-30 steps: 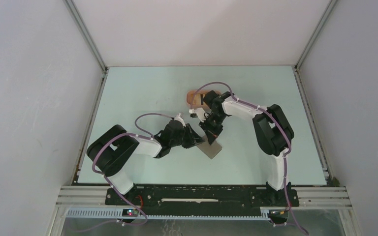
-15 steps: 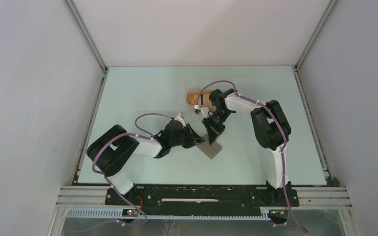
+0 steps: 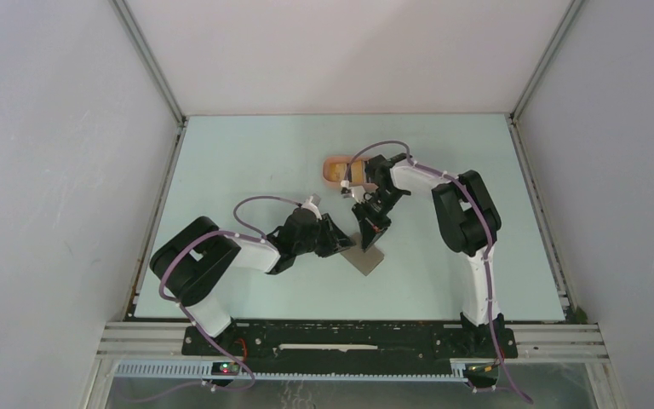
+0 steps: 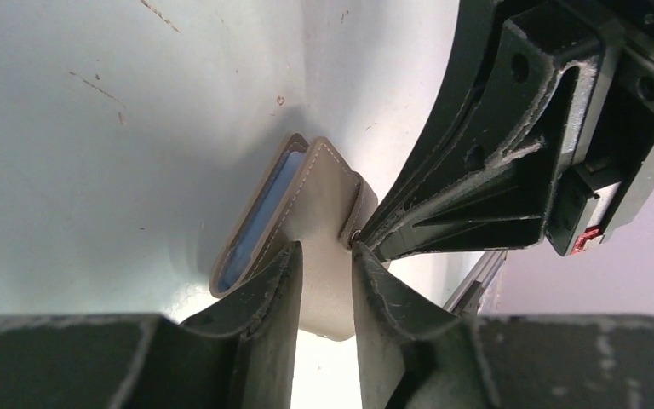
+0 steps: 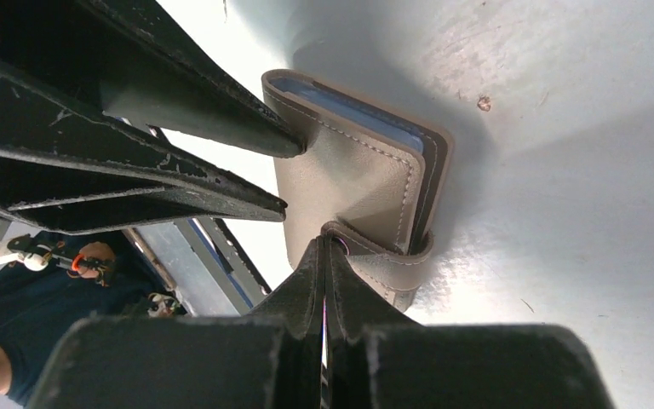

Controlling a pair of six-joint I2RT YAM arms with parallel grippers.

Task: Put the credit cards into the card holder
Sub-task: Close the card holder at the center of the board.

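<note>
1. The card holder (image 3: pixel 370 261) sits near the middle of the table (image 3: pixel 247 162), slightly toward the near edge. From above, both end effectors cover only its upper part, leaving more than half of it in view.
2. The left end effector (image 4: pixel 326 253) is slightly open at the card holder, with its two fingertips apart at the outer face of one grey leaf. The bottom of that leaf is cut off by the fingers.
3. The right end effector (image 5: pixel 323 245) is closed, its tips meeting at the end of the snap strap (image 5: pixel 383 256). Whether the strap is nipped between them is hard to make out.
4. A pale blue card (image 5: pixel 353 108) shows only as a thin edge inside the holder's pocket. The rest is hidden.
5. A salmon-pink tray (image 3: pixel 330 162) lies toward the far edge, partly behind the right arm (image 3: pixel 443 183). Its orange-yellow contents are too small to identify.
</note>
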